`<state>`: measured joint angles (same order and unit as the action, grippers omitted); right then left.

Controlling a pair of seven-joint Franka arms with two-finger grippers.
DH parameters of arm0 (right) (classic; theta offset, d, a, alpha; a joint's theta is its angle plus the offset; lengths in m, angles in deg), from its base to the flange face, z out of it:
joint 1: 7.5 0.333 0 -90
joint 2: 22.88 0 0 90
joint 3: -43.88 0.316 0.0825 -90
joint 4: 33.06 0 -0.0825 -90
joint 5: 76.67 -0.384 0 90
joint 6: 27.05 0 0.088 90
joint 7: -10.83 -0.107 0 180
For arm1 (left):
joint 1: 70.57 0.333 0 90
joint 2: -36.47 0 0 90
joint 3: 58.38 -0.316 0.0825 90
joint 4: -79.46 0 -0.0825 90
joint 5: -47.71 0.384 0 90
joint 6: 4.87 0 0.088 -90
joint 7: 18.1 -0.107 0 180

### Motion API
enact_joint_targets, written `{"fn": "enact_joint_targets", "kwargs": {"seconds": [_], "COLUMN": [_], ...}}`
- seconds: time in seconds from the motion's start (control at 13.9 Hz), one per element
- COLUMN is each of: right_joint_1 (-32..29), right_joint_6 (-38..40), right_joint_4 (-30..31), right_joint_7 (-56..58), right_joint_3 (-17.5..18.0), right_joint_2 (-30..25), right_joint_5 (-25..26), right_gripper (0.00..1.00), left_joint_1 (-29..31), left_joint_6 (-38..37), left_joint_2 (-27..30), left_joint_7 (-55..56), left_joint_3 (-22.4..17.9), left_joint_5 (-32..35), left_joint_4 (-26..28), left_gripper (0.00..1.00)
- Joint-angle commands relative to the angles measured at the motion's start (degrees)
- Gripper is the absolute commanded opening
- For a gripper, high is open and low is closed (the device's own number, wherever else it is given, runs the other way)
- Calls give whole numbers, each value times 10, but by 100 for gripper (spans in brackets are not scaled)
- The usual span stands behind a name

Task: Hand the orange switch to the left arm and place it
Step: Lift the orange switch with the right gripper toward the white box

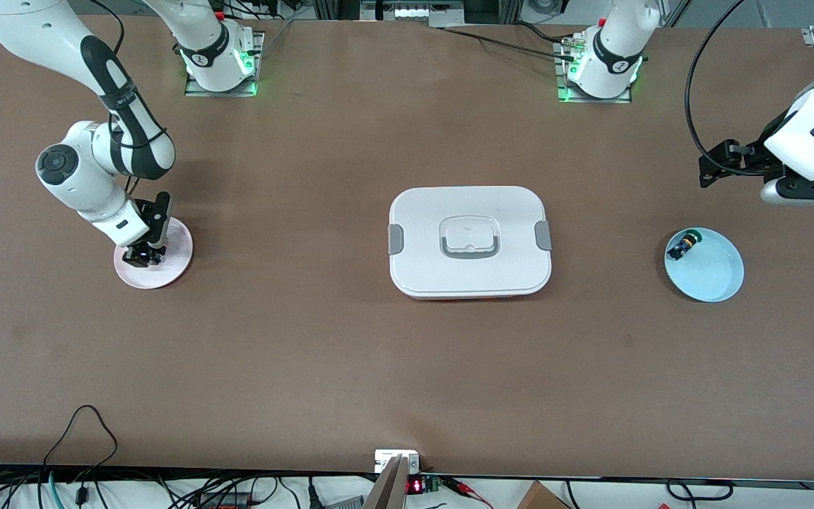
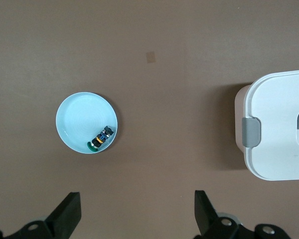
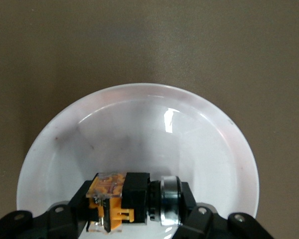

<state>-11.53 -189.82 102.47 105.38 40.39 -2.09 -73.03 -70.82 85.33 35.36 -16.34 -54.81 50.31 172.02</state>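
The orange switch (image 3: 120, 200), with its black body, orange end and silvery ring, lies on its side in a pale pink plate (image 1: 175, 244) at the right arm's end of the table. My right gripper (image 1: 144, 253) reaches down into that plate and is shut on the switch; in the right wrist view the gripper (image 3: 134, 205) clamps it by its orange end and its silvery ring end over the plate (image 3: 139, 134). The white box (image 1: 469, 242) with grey clips sits in the middle of the table. My left gripper (image 1: 721, 164) hangs open and empty over bare table at the left arm's end, and in its own wrist view the left gripper (image 2: 137, 211) holds nothing.
A light blue plate (image 1: 714, 272) at the left arm's end holds a small green-capped switch (image 1: 683, 245). The left wrist view shows this blue plate (image 2: 79, 117), the green-capped switch (image 2: 100, 138) and a corner of the box (image 2: 276, 132). Cables lie along the table's front edge.
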Motion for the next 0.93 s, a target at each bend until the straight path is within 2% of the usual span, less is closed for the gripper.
{"fn": "enact_joint_targets", "kwargs": {"seconds": [0.0,0.22,0.5,0.72,0.86], "right_joint_1": [-10,-8,-9,-8,-6], "right_joint_6": [-11,7,148,305,383], "right_joint_4": [1,-7,-62,-140,-201], "right_joint_7": [15,13,14,34,42], "right_joint_3": [9,10,52,107,131], "right_joint_2": [-1,-4,-23,-39,-33], "right_joint_5": [2,1,-2,-100,-158], "right_gripper": [15,12,12,12,12], "left_joint_1": [2,2,3,3,3], "left_joint_6": [-10,-11,-12,-12,-12], "left_joint_2": [-6,-5,-4,-4,-4], "left_joint_7": [-2,-1,-1,-1,-2], "left_joint_3": [2,2,3,3,0], "left_joint_5": [-7,-7,-9,-9,-9], "left_joint_4": [-17,-17,-18,-18,-18], "left_gripper": [100,100,100,100,100]}}
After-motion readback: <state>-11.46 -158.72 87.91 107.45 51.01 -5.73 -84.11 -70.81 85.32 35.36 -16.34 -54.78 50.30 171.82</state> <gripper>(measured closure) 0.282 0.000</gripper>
